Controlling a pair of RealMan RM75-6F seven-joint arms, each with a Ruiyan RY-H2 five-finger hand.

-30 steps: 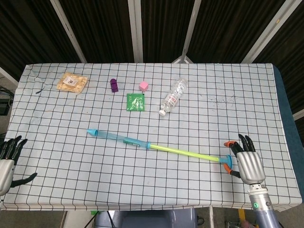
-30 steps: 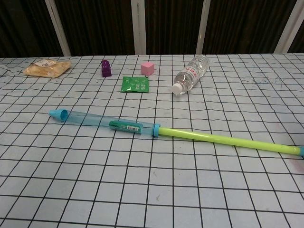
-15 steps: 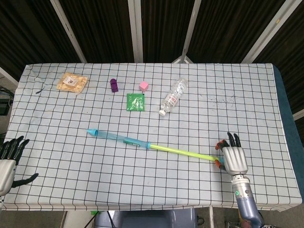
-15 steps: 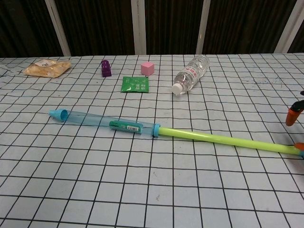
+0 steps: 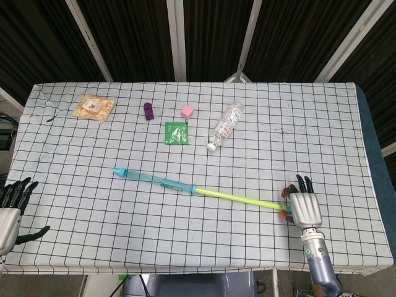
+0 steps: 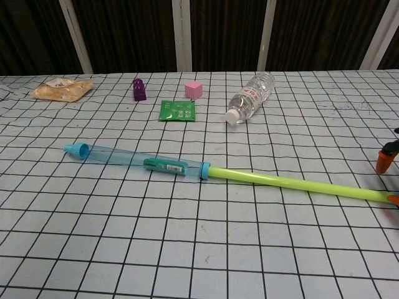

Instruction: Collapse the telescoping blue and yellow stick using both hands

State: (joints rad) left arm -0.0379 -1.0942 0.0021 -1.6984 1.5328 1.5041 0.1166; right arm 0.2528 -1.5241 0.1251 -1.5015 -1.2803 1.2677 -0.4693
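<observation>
stick (image 6: pixel 206 169) lies fully extended from 9 to 3 o'clock, blue tube left, yellow rod right | right hand (image 6: pixel 386 163): only orange fingertips at the 3 o'clock edge, by the rod's end | bottle (image 6: pixel 249 98), pink cube (image 6: pixel 194 89), green packet (image 6: pixel 177 110) near 12 o'clock

The right hand (image 5: pixel 305 208) has a flat silver-grey back and black fingers. Some of its fingertips (image 6: pixel 384 161) are bright orange. Below it sits a grey wrist with a small green light, then a bluish-grey arm. The left hand (image 5: pixel 8 216) is also silver-grey with black fingers.
</observation>
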